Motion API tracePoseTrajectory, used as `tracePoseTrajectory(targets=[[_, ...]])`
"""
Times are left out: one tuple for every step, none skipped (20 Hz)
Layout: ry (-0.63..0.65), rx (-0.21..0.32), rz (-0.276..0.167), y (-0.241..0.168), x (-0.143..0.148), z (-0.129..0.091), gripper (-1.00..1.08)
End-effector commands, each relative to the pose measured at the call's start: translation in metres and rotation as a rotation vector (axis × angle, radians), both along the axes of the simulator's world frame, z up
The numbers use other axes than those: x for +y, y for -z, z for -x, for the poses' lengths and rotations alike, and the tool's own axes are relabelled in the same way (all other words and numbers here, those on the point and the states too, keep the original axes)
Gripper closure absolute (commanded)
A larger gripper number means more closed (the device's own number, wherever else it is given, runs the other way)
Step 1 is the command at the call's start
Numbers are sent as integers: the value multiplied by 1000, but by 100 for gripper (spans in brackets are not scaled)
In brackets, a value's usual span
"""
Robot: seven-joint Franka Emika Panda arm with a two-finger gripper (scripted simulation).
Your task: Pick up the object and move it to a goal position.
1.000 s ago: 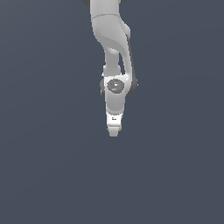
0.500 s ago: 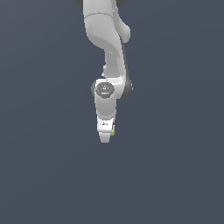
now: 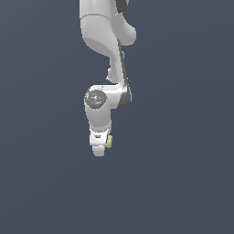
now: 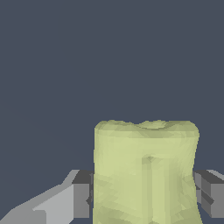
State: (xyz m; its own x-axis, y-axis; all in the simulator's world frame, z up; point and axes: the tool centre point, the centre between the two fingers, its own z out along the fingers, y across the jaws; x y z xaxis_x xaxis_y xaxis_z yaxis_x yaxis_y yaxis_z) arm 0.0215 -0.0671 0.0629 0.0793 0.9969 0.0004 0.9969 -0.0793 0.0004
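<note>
The object (image 4: 144,170) is a pale yellow-green lumpy block that fills the gap between my two grey fingers (image 4: 81,199) in the wrist view. Both pads press against its sides, so my gripper (image 4: 145,197) is shut on it. In the exterior view the white gripper (image 3: 98,147) hangs below the arm's wrist joint (image 3: 97,99). Only a small yellow-green sliver of the object (image 3: 109,140) shows there, at the gripper's side toward the exterior view's right. The rest of it is hidden behind the fingers.
A plain dark blue-grey surface (image 3: 183,183) lies all around the arm in both views. The white arm links (image 3: 103,32) rise toward the top edge of the exterior view.
The gripper has shifted toward the exterior view's left and lower in the picture. The arm looks larger. The yellow-green sliver, already in view earlier, now shows larger beside the fingers.
</note>
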Motion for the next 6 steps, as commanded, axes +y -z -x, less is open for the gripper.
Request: tracePoseTrajectory(targets=[[-1,0,0,-1,-5,-5,108],[-1,0,0,-2,-6,-7,108],[-1,0,0,-2,-7,-8,108],[-1,0,0,-2,-8,-8,108],[-1,0,0,-2,-8,-9,108],[-1,0,0,-2,-8,-9,108]])
